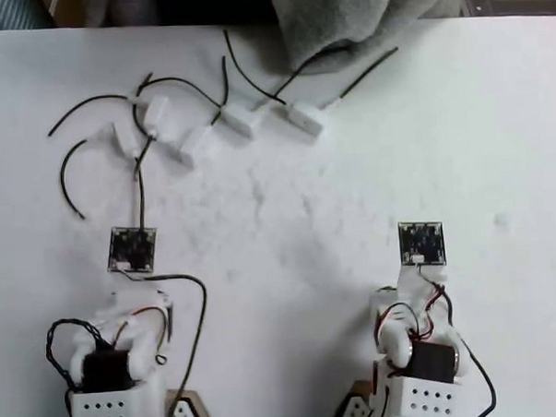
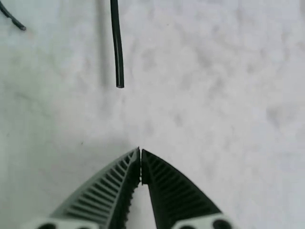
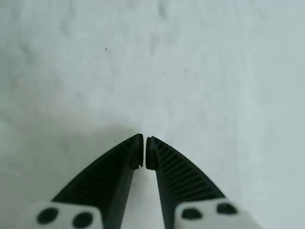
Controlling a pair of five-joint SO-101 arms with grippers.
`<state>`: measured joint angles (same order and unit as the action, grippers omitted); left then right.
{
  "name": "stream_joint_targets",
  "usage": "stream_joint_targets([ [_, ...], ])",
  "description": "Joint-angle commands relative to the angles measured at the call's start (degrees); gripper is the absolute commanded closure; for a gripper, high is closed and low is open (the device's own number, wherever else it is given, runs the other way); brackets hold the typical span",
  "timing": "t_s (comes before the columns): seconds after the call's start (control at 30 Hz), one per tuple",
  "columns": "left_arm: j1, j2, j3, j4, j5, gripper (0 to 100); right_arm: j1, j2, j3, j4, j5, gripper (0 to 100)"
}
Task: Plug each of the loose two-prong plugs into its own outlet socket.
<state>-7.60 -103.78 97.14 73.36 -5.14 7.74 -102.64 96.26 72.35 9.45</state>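
Note:
Several small white plug and socket pieces with black leads lie in a loose row across the far side of the table: one (image 1: 154,112), another (image 1: 194,146), a third (image 1: 240,119) and more to either side. Which are plugs and which are sockets I cannot tell. Both arms sit folded at the near edge, far from that row. My left gripper (image 2: 140,155) is shut on nothing just above the white tabletop, with a black lead end (image 2: 117,52) lying a short way ahead of its tips. My right gripper (image 3: 144,145) is also shut and empty over bare table.
A grey cloth (image 1: 362,20) drapes over the far edge, and one lead (image 1: 369,71) runs out from under it. Loose black wires (image 1: 69,176) curl at the far left. The white table (image 1: 297,217) is bare between the arms and the row except for the black lead reaching toward my left gripper.

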Motion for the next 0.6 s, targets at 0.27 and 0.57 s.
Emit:
stream_joint_targets([
  [0.27, 0.48, -0.04, -0.18, -0.09, 0.18, 98, 0.66, -0.4, 0.62, 0.31, -0.26, 97.8],
  [0.57, 0.48, -0.04, -0.18, -0.09, 0.18, 98, 0.66, -0.4, 0.62, 0.31, -0.26, 97.8],
])
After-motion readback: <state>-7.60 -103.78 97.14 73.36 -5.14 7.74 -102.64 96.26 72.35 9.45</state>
